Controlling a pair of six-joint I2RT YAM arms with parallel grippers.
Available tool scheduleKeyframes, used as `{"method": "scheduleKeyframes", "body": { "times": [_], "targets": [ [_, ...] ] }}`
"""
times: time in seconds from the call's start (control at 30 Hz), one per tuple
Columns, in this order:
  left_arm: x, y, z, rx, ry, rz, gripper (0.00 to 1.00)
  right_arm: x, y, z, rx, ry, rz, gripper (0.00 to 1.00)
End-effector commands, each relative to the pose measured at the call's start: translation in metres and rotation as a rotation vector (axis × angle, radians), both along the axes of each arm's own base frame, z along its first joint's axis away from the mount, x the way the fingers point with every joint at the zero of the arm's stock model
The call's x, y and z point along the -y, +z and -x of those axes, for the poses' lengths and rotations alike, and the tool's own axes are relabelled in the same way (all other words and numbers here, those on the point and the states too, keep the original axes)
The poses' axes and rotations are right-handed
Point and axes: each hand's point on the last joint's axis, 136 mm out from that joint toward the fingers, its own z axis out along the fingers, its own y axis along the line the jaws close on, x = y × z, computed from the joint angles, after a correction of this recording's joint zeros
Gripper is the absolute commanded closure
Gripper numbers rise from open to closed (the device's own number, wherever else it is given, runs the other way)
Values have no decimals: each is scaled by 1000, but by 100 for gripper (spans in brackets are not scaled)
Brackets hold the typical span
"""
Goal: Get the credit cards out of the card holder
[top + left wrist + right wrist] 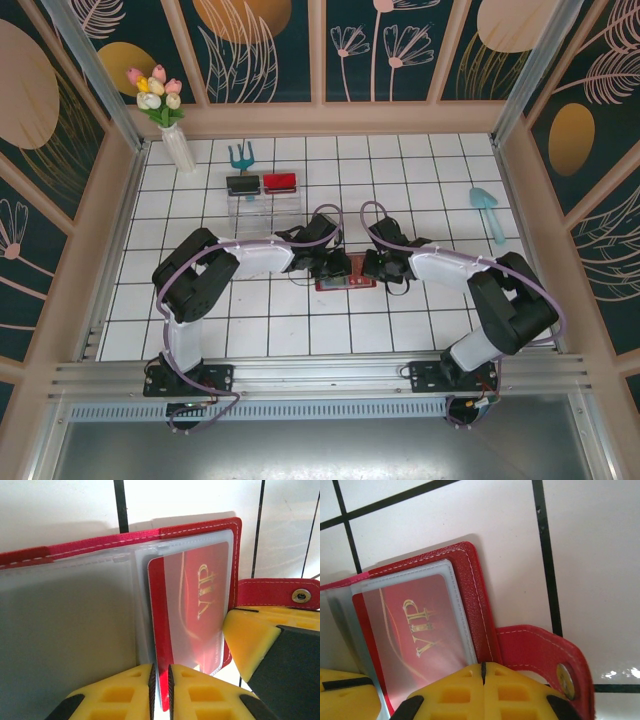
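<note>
Open red folding card holder lying midway between the side edges of the white tiled tabletop.
The left gripper stands a thin slit apart around the edge of a red plastic VIP card in its clear sleeve; whether it pinches, I cannot tell. The right gripper is nearly closed, most likely pinching the holder's outer edge beside its red snap tab.

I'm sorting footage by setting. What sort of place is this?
Probably a staged robot test booth rather than a real room: a white tiled table boxed in by leaf-patterned panels, with the left arm and right arm bolted to a metal rail at its near edge.
</note>
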Motion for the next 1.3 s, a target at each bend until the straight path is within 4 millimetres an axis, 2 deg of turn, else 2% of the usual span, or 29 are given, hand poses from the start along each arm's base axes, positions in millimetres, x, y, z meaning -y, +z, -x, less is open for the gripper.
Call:
{"method": "scheduleKeyframes", "body": {
  "times": [0.0,0.23,0.4,0.53,0.87,1.0,1.27],
  "targets": [
    [0,-1,1,-16,4,15,82,9,-25,23,-94,13,34,100],
    [-7,-10,1,-28,20,-30,82,3,-23,25,-99,15,0,100],
    [-19,-18,1,-31,32,-110,82,3,-25,28,-108,15,1,100],
    [-25,-16,1,-19,39,-135,82,4,-26,28,-107,12,7,100],
    [-12,-23,3,-51,12,-92,78,-5,-22,27,-104,25,-34,100],
    [-12,-25,6,-64,15,-83,78,-15,-23,30,-117,33,-72,100],
    [-10,-24,6,-63,12,-72,79,-18,-25,31,-126,40,-73,100]
  ]
}}
